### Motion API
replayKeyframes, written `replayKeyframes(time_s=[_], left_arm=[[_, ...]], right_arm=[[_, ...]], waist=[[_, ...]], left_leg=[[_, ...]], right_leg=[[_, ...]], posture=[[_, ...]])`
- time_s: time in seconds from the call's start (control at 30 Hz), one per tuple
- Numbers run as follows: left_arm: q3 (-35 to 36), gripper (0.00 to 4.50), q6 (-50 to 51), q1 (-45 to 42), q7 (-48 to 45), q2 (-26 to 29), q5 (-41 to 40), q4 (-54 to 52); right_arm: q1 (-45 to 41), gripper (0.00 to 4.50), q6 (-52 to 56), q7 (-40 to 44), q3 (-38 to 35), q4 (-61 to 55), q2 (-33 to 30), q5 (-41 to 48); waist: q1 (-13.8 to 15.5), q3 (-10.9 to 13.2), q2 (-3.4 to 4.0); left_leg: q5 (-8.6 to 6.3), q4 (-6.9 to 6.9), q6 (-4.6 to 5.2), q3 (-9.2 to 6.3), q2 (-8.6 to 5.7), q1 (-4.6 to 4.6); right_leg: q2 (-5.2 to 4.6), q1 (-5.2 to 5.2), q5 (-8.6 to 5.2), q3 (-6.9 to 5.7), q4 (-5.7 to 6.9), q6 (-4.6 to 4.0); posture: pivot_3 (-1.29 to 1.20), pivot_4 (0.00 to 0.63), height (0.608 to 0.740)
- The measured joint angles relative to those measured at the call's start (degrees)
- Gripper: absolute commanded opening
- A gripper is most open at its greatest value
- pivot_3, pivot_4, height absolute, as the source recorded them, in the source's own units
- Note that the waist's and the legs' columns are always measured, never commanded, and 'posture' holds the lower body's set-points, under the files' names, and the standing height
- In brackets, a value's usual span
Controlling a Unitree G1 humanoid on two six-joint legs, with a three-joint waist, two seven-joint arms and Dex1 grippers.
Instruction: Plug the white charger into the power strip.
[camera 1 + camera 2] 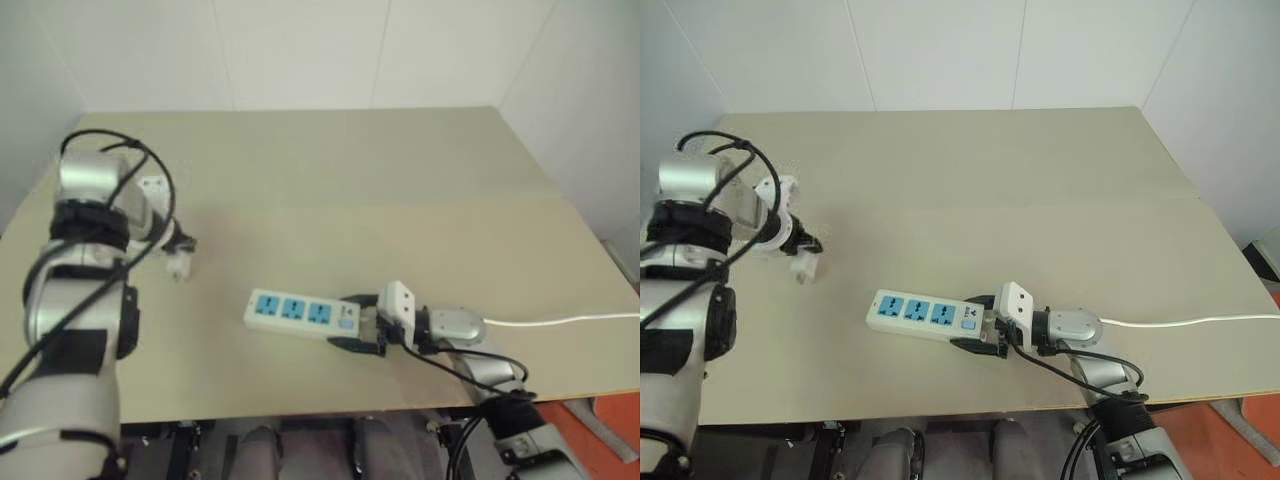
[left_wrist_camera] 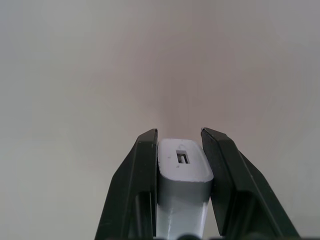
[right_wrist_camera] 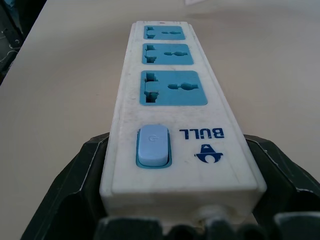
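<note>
At left of frame, the left gripper angles downward, fingers clamping the white charger; the right gripper lies level, grasping the power strip.

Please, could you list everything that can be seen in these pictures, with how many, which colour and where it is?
white charger: one, white, clamped between the left gripper's fingers, above the table's left part, apart from the strip.
power strip: one, white with three blue outlet faces and a pale blue switch, lying flat on the table near its front edge, switch end between the right gripper's fingers.
cable: one, white, running across the table from the strip's switch end toward the right edge.
table: one, beige, against white walls.
left gripper: one, black fingers, shut on the charger.
right gripper: one, black fingers, shut on the strip's switch end.
</note>
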Motion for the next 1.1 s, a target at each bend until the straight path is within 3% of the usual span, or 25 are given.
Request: replayKeyframes(time_s=[0.07,0.17,0.43,0.53,0.9,1.1], left_arm=[[-4.10,1.05,-4.53,1.82,-4.99,0.46,0.18,-5.29],[-4.78,1.05,-11.60,3.05,-8.46,-0.39,0.32,-8.39],[6.29,1.05,-36.45,4.03,-1.60,-12.39,0.68,-9.39],[7.94,1.05,-42.22,5.18,-4.56,-14.10,-0.33,-9.53],[5.15,1.05,-60.48,10.14,-31.12,-16.68,-3.41,-11.04],[2.65,1.05,-60.98,11.24,-54.00,-12.62,-7.51,-11.80]], right_arm=[[-0.05,3.42,0.00,-0.71,-0.09,0.44,0.46,0.00],[-0.09,3.42,-0.14,-1.54,-0.10,1.03,0.99,-0.03],[0.35,3.42,-0.55,-3.56,-0.13,1.02,1.52,-0.14],[0.69,3.42,-0.97,-4.07,-0.13,0.91,1.51,-0.13],[1.45,3.42,-0.96,-5.40,-0.38,0.41,1.41,0.02],[2.08,3.42,-0.97,-6.11,-0.51,-0.12,1.29,0.03]], waist=[[0.10,0.00,0.00],[0.10,0.00,0.00],[0.22,-0.01,-0.01],[0.18,-0.01,-0.01],[0.15,-0.01,-0.01],[0.11,-0.01,-0.01]], left_leg=[[0.01,0.00,-0.02,0.00,-0.01,-0.01],[0.01,0.01,-0.02,0.01,0.00,0.00],[0.00,0.28,0.01,0.01,0.00,-0.13],[0.00,0.29,0.01,0.02,0.00,-0.14],[0.00,0.42,0.04,0.01,0.00,-0.17],[-0.01,0.44,0.06,0.01,0.01,-0.16]], right_leg=[[0.00,0.01,0.00,0.00,-0.04,0.00],[0.00,0.01,0.00,0.01,-0.10,0.00],[-0.04,0.00,0.01,0.00,-0.09,0.00],[-0.03,0.00,0.01,0.00,-0.08,0.00],[0.01,0.07,0.01,-0.01,-0.10,0.01],[0.04,0.10,0.00,-0.01,-0.11,0.01]], posture=[[0.00,0.150,0.740],[0.00,0.150,0.740],[0.00,0.150,0.740],[0.00,0.150,0.740],[0.00,0.150,0.740],[0.00,0.150,0.740]])
